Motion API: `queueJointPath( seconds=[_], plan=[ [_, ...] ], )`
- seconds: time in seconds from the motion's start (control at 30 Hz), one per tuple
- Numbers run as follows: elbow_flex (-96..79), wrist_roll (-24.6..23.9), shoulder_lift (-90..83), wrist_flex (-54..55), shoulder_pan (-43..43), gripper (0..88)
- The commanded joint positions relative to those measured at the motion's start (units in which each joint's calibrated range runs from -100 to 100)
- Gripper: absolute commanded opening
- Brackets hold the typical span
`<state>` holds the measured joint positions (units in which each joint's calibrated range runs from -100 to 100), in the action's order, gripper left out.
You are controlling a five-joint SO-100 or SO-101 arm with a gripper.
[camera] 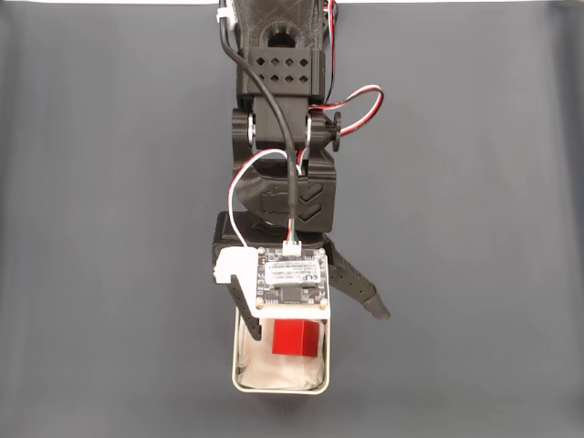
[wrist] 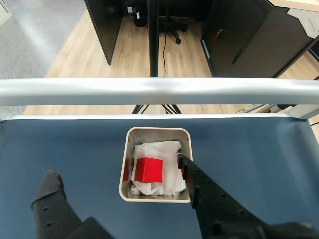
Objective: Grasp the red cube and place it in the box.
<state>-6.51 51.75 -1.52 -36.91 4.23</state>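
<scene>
The box (camera: 239,379), a silver-rimmed square tin, is resting directly on the dark blue-grey bench (camera: 109,228), seen in the fixed view near its lower edge.

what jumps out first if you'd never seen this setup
The bright red cube catches the eye first, lying on the white lining inside the box near the middle of the dark blue table. Next comes the black claw in the wrist view, spread wide open, one finger reaching into the box at its right wall and the other out over the table to the left.
</scene>
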Motion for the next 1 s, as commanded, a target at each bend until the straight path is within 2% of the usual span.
queueJointPath(
  seconds=[0.0,0.77,0.83,0.93,0.97],
  plan=[
    [1.77,0.34,-1.95,1.75,0.32,50.9],
    [1.49,-0.15,-2.12,2.73,0.53,50.1],
    [1.49,-0.2,-2.38,2.73,0.53,44.3],
    [1.49,0.24,-3.77,3.06,0.39,16.9],
    [1.49,0.68,-4.81,3.31,0.25,10.9]
  ],
)
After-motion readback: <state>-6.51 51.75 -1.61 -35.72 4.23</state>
